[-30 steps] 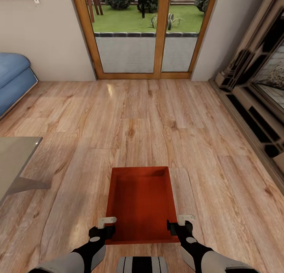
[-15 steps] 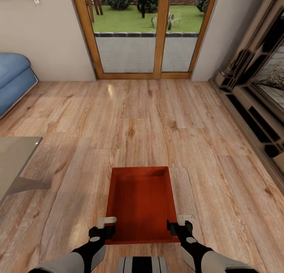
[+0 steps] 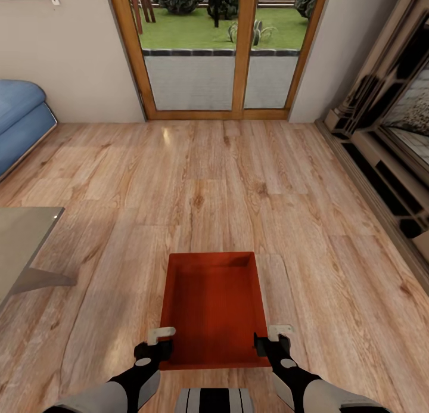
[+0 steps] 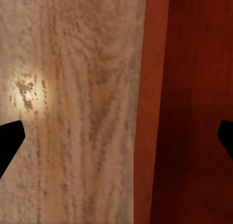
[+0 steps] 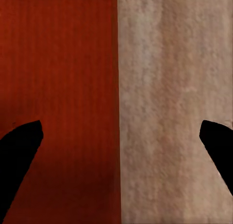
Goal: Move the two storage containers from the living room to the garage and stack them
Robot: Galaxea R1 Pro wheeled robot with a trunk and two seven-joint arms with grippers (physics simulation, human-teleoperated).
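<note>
On the light wood-plank floor [image 3: 238, 180] of the living room, one orange-red storage container [image 3: 213, 309] is seen in the head view, open-topped, rectangular, smooth-walled and empty, directly before the robot. The left hand [image 3: 162, 340] is placed at its near left corner and the right hand [image 3: 269, 337] at its near right corner. Whether the walls are touched cannot be told. In the wrist views, what the head view hides is shown: each hand's fingers are spread wide, straddling a side wall [image 4: 151, 107] [image 5: 118, 107], one finger [image 4: 9, 141] [image 5: 218, 141] over planks, the other over the red interior. Glass doors [image 3: 220, 49] stand far ahead, a blue sofa [image 3: 21, 121] far left.
</note>
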